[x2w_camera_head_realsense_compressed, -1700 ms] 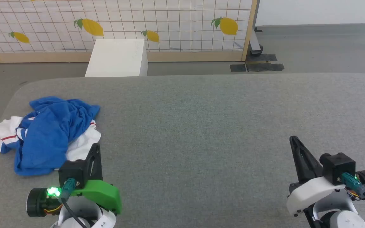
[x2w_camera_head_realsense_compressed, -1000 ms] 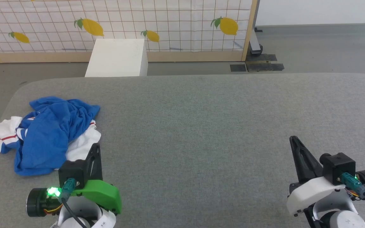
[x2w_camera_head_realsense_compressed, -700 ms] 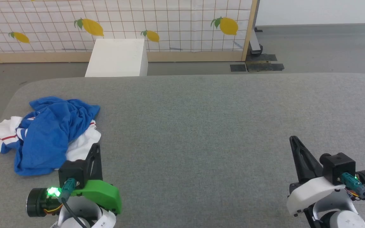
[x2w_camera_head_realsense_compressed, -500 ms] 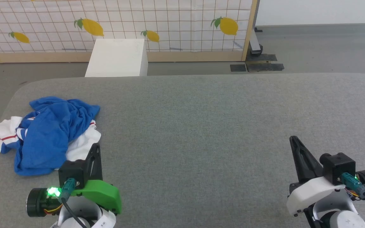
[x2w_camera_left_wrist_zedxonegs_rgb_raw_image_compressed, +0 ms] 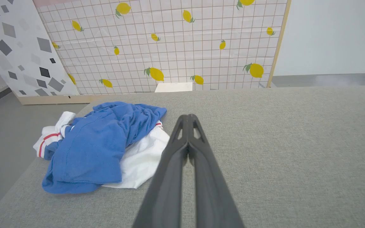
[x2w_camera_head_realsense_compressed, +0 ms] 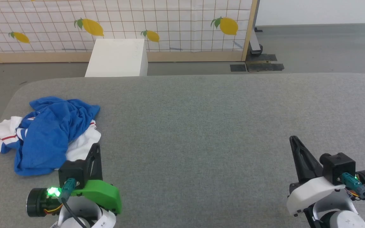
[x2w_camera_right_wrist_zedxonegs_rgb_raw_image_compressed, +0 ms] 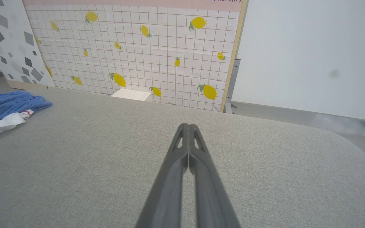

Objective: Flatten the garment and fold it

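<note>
Grey fabric is covering the table (x2w_camera_head_realsense_compressed: 201,126), and the garment (x2w_camera_head_realsense_compressed: 44,136) is lying on it in a crumpled heap near the left edge. Blue cloth is bunching on top, while white parts with red-striped trim are sticking out at the heap's left and near-right sides.

The left gripper (x2w_camera_head_realsense_compressed: 96,147) is hovering just beside the heap's near-right corner, its 2 fingers pressed together and gripping nothing. Whether the tips are touching the white cloth I cannot tell. The right gripper (x2w_camera_head_realsense_compressed: 292,139) is sitting well apart from the garment, at the table's near right, its 2 fingers likewise pressed together and pointing across bare fabric.

Beyond the table's far edge, a white box (x2w_camera_head_realsense_compressed: 117,57) is standing on the grey floor (x2w_camera_head_realsense_compressed: 312,47), in front of a wood-framed panel (x2w_camera_head_realsense_compressed: 176,25) of white squares printed with lemons.
</note>
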Motion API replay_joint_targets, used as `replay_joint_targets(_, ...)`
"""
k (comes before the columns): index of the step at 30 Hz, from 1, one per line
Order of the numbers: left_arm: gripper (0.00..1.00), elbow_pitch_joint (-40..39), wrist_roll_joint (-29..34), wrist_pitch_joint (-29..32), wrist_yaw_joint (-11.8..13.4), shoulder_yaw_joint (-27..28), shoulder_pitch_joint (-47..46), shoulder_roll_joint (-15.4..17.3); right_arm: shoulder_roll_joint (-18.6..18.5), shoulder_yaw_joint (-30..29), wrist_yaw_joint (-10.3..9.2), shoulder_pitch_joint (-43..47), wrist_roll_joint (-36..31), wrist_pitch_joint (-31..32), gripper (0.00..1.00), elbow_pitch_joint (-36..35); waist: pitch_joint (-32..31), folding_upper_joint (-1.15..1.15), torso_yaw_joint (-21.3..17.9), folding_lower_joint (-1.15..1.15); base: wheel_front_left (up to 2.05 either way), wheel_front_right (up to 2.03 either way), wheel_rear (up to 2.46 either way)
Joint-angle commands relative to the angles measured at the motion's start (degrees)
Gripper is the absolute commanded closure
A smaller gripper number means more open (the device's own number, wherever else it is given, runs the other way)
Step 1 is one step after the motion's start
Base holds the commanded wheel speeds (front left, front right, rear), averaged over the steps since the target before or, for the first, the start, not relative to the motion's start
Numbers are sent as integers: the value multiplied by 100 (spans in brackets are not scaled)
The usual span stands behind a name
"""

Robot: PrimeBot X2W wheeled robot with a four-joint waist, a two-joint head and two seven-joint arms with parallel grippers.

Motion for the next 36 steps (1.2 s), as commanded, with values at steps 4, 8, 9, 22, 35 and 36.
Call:
replay_joint_targets(4, 100, -15, 57, 7, -5, 17, 63, -29, 10, 10, -8, 27, -37, 1, 100, -29, 0, 0, 0, 0, 0, 0, 0)
replay_joint_targets(8, 100, -15, 57, 7, -5, 17, 63, -29, 10, 10, -8, 27, -37, 1, 100, -29, 0, 0, 0, 0, 0, 0, 0)
replay_joint_targets(9, 100, -15, 57, 7, -5, 17, 63, -29, 10, 10, -8, 27, -37, 1, 100, -29, 0, 0, 0, 0, 0, 0, 0)
replay_joint_targets(22, 0, 38, -57, -52, -5, -33, -3, 0, -1, -5, 0, 13, 83, -51, 0, 57, 2, 0, 4, 0, 0, 0, 0)
replay_joint_targets(35, 0, 140, -209, -206, -27, -78, -13, -3, 0, -85, -1, 37, 288, -206, 0, 168, 16, 0, 12, 0, 0, 0, 0)
replay_joint_targets(36, 0, 148, -217, -216, -29, -80, -14, -3, 0, -93, -1, 39, 301, -216, 0, 175, 17, 0, 12, 0, 0, 0, 0)
